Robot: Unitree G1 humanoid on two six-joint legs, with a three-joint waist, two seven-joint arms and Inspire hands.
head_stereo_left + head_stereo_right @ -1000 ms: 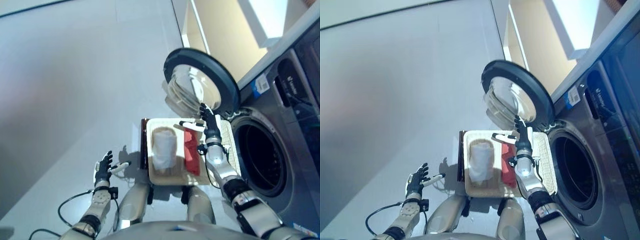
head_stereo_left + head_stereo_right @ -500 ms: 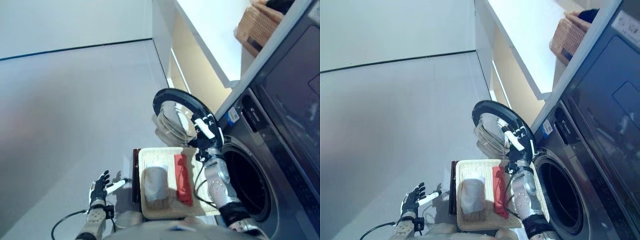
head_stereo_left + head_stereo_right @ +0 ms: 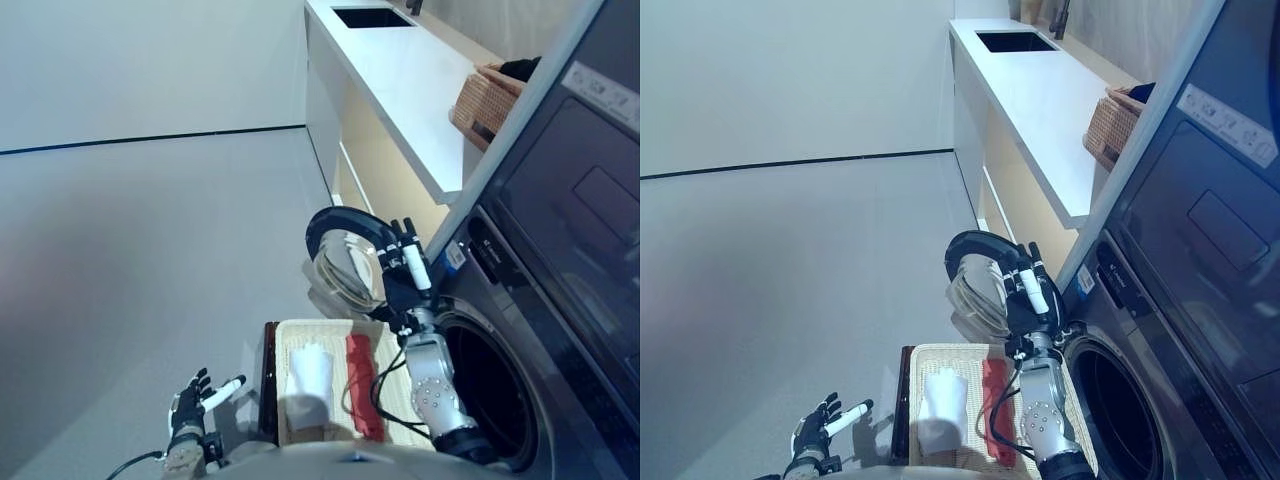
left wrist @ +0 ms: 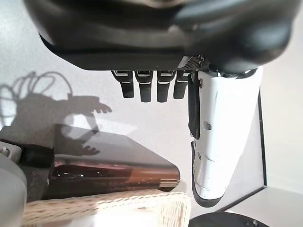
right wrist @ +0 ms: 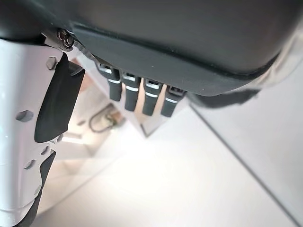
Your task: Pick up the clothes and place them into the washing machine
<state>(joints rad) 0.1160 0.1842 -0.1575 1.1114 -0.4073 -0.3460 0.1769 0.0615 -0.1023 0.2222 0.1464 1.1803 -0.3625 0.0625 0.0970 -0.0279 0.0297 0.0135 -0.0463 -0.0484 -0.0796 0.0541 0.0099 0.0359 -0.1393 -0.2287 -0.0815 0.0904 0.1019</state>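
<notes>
I see my right hand (image 3: 401, 268) raised empty with straight fingers before the washing machine's open door (image 3: 340, 255), my left hand (image 3: 188, 397) relaxed and empty low over the floor, and the white (image 3: 310, 375) and red clothes (image 3: 360, 370) lying in the wicker basket (image 3: 283, 345) beside the drum opening (image 3: 490, 385).
</notes>
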